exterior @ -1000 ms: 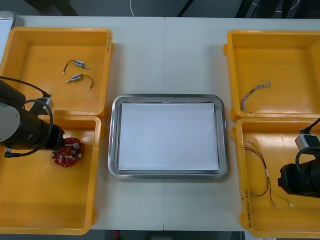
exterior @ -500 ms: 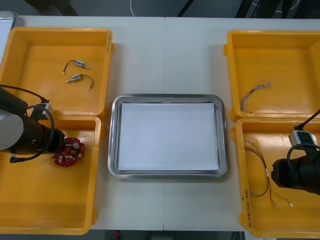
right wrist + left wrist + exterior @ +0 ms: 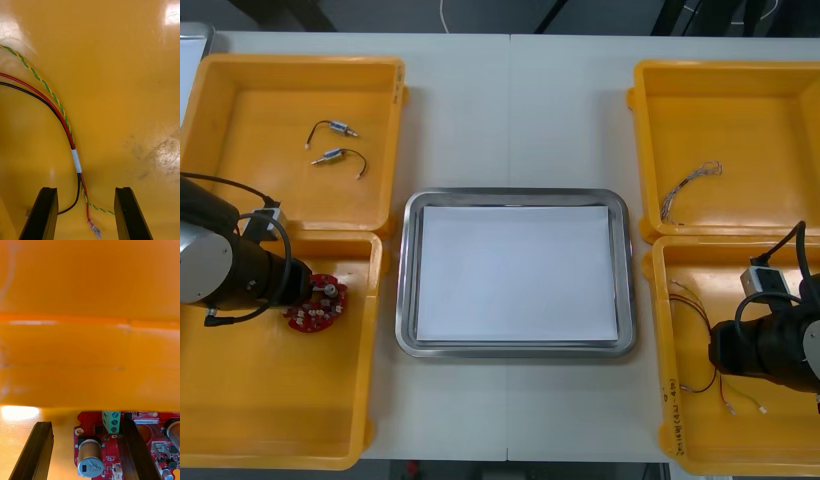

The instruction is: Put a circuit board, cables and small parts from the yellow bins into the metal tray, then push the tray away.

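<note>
Tray (image 3: 408,285): metal, white inside, mid-table between the yellow bins (image 3: 300,62); board (image 3: 315,306): round, red, flat in left near bin; two small metal parts (image 3: 332,154), black leads, left far bin; twisted cable (image 3: 680,184), right far bin; red and yellow cable (image 3: 76,160), curved, right near bin.

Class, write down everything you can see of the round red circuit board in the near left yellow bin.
The circuit board is a round red disc lying flat on the floor of the near left yellow bin, close to its far wall. It carries a green terminal block and a silver cylindrical component. The left gripper hovers open at it, one finger over the board, the other beside its edge; whether they touch is unclear.
</note>
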Motion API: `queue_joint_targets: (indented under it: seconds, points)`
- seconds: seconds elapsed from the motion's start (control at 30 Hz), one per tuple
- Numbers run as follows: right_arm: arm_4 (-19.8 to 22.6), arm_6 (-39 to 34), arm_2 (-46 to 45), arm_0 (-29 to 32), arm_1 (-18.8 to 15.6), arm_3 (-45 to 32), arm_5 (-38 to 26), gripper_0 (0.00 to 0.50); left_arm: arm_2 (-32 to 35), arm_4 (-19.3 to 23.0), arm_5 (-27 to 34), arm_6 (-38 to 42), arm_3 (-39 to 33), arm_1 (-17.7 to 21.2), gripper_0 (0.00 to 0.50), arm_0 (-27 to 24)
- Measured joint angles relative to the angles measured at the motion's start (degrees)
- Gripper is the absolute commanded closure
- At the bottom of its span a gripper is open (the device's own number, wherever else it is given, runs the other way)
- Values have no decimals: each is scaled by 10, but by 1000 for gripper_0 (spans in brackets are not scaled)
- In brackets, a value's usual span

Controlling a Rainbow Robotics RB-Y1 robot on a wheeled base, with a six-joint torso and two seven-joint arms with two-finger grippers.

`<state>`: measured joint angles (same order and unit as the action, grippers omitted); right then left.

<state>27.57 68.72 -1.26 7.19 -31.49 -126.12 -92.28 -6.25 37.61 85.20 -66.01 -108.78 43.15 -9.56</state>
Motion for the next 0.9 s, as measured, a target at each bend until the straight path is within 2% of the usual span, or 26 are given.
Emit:
queue_joint_targets:
  seconds: [0.13, 0.53, 0.9]
  points:
    - [-13, -1, 15, 0, 0, 9, 15, 69, 0, 1, 0, 0, 0, 0, 0, 0]
    - [-12, -19, 19, 0, 0, 35, 42, 70, 15, 21, 38, 0, -11, 0, 0, 0]
    - [-11, -19, 25, 0, 2, 48, 56, 67, 18, 26, 40, 0, -14, 0, 0, 6]
